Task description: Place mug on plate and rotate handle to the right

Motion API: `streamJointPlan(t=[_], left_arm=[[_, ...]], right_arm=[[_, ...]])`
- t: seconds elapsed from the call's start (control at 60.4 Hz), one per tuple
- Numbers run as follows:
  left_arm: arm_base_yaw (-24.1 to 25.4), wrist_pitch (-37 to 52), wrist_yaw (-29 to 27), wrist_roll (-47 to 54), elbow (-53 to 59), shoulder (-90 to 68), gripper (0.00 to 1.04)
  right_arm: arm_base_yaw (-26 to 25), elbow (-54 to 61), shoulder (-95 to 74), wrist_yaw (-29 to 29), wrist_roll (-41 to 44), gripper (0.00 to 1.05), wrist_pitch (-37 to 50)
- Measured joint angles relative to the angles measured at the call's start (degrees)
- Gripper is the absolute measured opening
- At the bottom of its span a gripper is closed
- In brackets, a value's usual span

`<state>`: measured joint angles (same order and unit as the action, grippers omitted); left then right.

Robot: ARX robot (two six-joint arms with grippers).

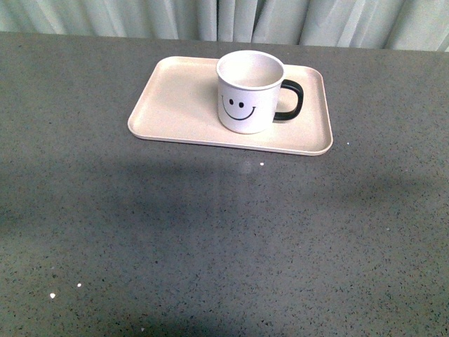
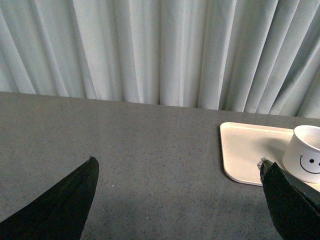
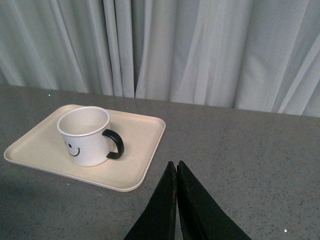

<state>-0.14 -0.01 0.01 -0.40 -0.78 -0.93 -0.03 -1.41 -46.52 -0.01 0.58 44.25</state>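
Note:
The white mug (image 1: 250,91) with the black smiley face stands upright on the pale pink-beige plate (image 1: 175,98), right of the plate's middle. Its black handle (image 1: 290,100) points to the right. Neither arm shows in the front view. In the left wrist view my left gripper (image 2: 177,167) is open and empty over the bare table, with the plate (image 2: 247,150) and mug (image 2: 306,160) beyond one finger. In the right wrist view my right gripper (image 3: 175,164) is shut and empty, near the plate's (image 3: 137,150) corner, apart from the mug (image 3: 85,135) and handle (image 3: 115,145).
The dark grey speckled table (image 1: 224,239) spreads around the plate. Pale pleated curtains (image 1: 224,17) hang along the table's far edge. A few small white specks (image 1: 262,164) lie on the table.

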Motion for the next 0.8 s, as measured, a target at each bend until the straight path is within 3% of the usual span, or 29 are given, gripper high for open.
streamJointPlan(t=[0.795], left_arm=[[0.0,0.0,0.0,0.0,0.0,0.0,0.95]], right_arm=[[0.0,0.3,27.0,0.0,0.0,0.02,-24.7]])
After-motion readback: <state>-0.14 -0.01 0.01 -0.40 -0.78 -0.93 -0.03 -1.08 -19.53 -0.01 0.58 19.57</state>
